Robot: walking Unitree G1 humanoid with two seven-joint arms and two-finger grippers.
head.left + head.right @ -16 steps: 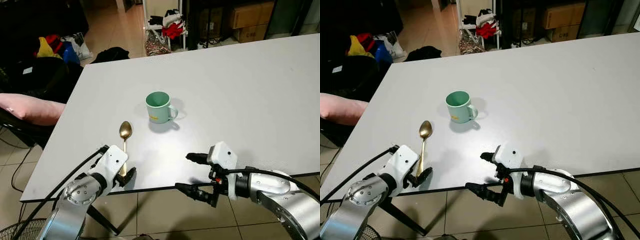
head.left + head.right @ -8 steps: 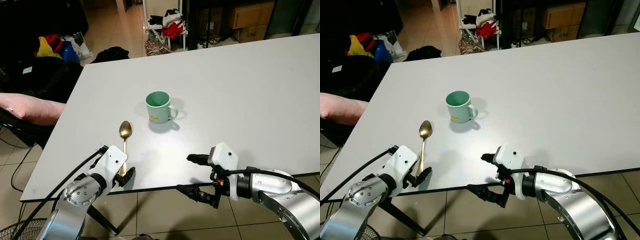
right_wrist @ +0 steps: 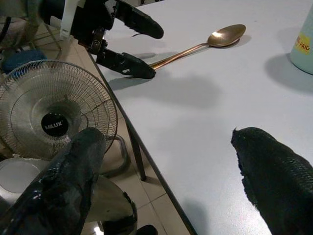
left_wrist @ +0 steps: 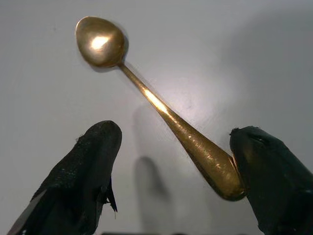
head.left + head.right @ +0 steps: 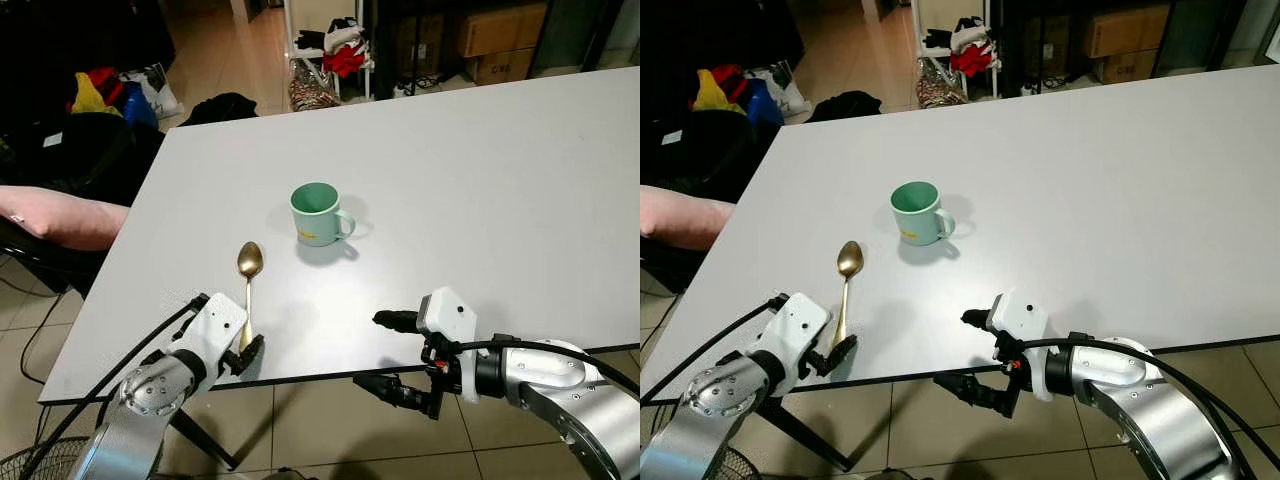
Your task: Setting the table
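A gold spoon (image 5: 247,288) lies on the white table (image 5: 480,190), bowl pointing away from me, handle toward the near edge. My left gripper (image 5: 243,352) is open at the handle's end; in the left wrist view the spoon (image 4: 161,107) lies between the two fingers (image 4: 90,171), its tip against one of them. A green mug (image 5: 317,213) stands upright beyond the spoon, handle to the right. My right gripper (image 5: 382,350) is open at the table's near edge, one finger over the top and one below it. The right wrist view shows the spoon (image 3: 195,46) and my left gripper (image 3: 124,46).
A chair with a pink cushion (image 5: 60,215) stands at the table's left side. A floor fan (image 3: 54,112) sits on the tiles under the near left corner. Clothes, bags and a rack (image 5: 335,50) lie beyond the far edge. Most of the tabletop to the right is bare.
My left gripper has moved slightly to the left, so the handle's end now shows. The spoon and mug have stayed put. The right gripper has held still.
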